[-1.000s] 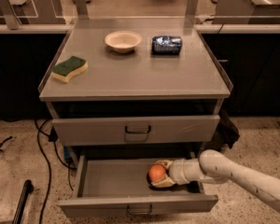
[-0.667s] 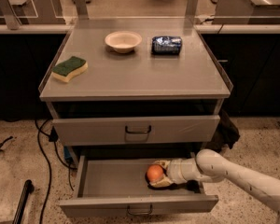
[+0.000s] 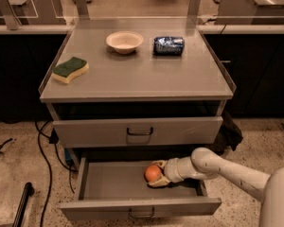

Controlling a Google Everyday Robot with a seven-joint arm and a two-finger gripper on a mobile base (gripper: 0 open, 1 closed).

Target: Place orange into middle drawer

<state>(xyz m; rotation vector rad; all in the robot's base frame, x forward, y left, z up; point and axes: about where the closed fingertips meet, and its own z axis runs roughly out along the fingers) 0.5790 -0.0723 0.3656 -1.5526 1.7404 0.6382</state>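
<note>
The orange (image 3: 152,173) is inside the open middle drawer (image 3: 112,182), right of its centre and low over the drawer floor. The drawer is pulled out at the bottom of the cart, with a narrow front panel and a small dark loop handle (image 3: 142,214). My gripper (image 3: 155,174) reaches in from the right on a white arm (image 3: 217,167). Its cream fingers (image 3: 159,164) sit above and below the orange and are closed on it.
Above is a shut grey drawer with a taller front panel (image 3: 139,131). On the cart top are a cream bowl (image 3: 124,41), a dark blue shiny packet (image 3: 169,45) and a green-and-yellow sponge (image 3: 70,69). Black cables (image 3: 43,148) lie on the floor at left.
My gripper has carried the orange a little to the left inside the open drawer. Everything else has stayed in place.
</note>
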